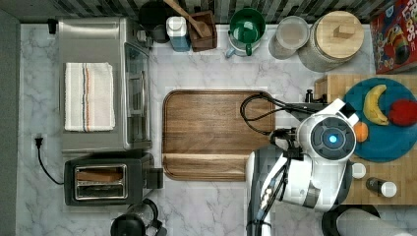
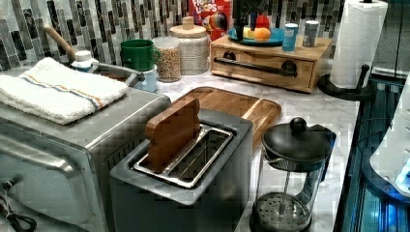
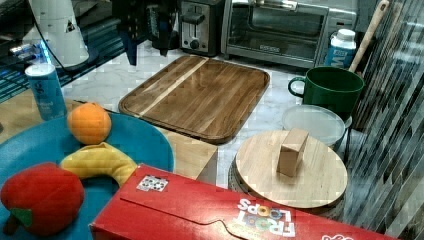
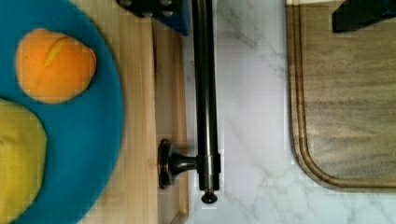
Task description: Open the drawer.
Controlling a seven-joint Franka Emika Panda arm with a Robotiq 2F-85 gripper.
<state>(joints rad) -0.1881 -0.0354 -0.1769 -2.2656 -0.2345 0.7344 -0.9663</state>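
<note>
The drawer (image 2: 263, 65) sits shut near the desk's back edge, under the blue plate (image 4: 93, 140). Your gripper (image 4: 261, 14) is spread above the bar handle (image 4: 205, 93) — come down and close squarely on it, then pull straight out toward the wooden tray (image 4: 345, 93).

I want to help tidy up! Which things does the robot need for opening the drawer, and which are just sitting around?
Needed:
drawer
its black bar handle

Just sitting around:
brown tray
blue plate with orange and banana
toaster
toaster oven
green mug
cereal box
</note>
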